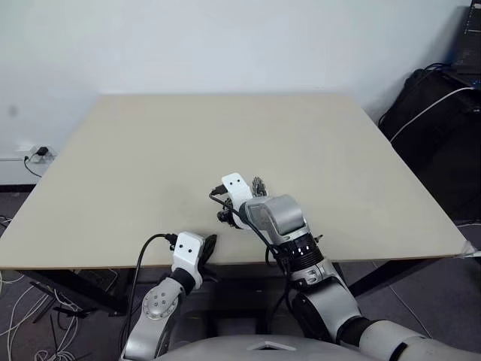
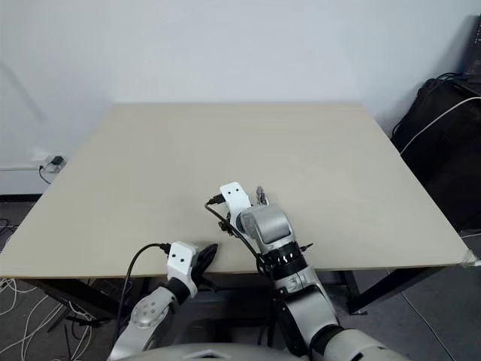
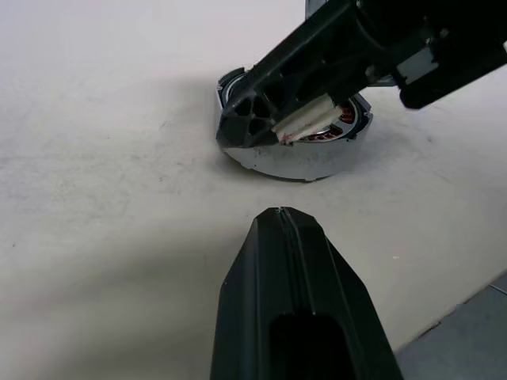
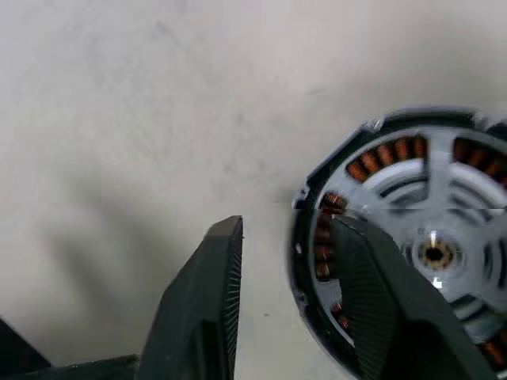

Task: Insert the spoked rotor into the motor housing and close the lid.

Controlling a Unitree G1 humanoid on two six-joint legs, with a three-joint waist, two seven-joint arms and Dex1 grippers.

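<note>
Motor housing [image 4: 412,237] at right of the right wrist frame: round disc, dark outer rim, ring of copper-brown windings showing in the gaps, pale silvery spoked face over them, small brass-coloured hub at centre. Whether that spoked face is a separate part seated in the housing cannot be told. In the left wrist frame the same disc [image 3: 317,150] sits upper centre on the table [image 3: 95,158], copper coils visible at its right edge, its near edge looking slightly raised off the surface. In the left eye frame only a sliver of it [image 1: 259,185] shows, just above centre, at the tip of the right arm.

Right gripper [image 4: 293,269]: fingers apart, with open table between them; one finger [image 4: 380,301] lies across the housing's windings, the other [image 4: 202,309] stands off beside the disc. Contact between finger and housing cannot be confirmed.

Left gripper [image 3: 281,218]: fingers pressed together, nothing between them, lower centre of its own frame, pointing toward the housing and well short of it. In the right eye frame it [image 2: 207,254] sits at the table's near edge, lower left of centre.

Writing, brands, labels: none legible on any part.
</note>
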